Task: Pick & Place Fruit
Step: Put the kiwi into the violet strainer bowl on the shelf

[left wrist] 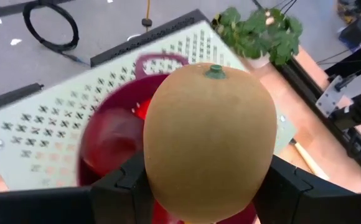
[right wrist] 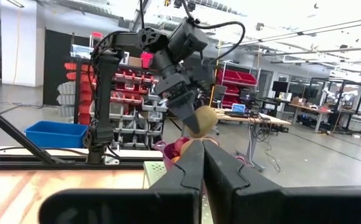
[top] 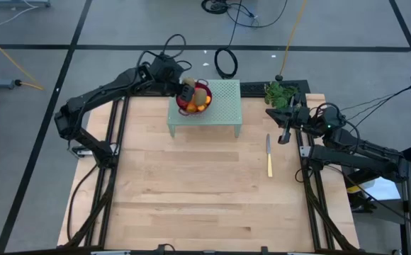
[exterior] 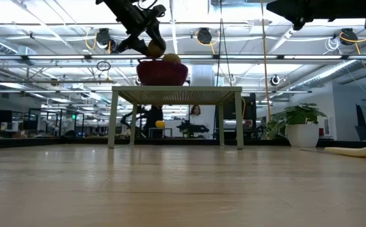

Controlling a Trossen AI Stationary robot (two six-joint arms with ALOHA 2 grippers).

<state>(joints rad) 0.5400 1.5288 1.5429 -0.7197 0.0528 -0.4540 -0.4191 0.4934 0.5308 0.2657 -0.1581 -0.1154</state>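
My left gripper (top: 186,91) is over a dark red bowl (top: 204,85) that stands on a pale green perforated stand (top: 223,106) at the table's far side. It is shut on a brown-green oval fruit (left wrist: 208,134). The low view shows that fruit (exterior: 156,48) just above the bowl (exterior: 162,73). More fruit lies in the bowl: orange and dark red pieces (top: 195,106). My right gripper (right wrist: 202,168) is shut on nothing and waits at the table's right edge (top: 285,136). My left gripper pinches the brown-green oval fruit between its two fingers (left wrist: 127,180), one on each long side (left wrist: 159,155). Its green stem end (left wrist: 215,71) points away from the wrist. The fingers slant down from above (right wrist: 183,106). The fruit (right wrist: 200,120) is lifted clear, above the bowl.
A slim yellow-handled knife (top: 268,156) lies on the wood near the right edge, seen also in the low view (exterior: 352,151). A potted plant (top: 280,92) stands at the far right corner. Black frame rails (top: 113,142) run along both sides of the table.
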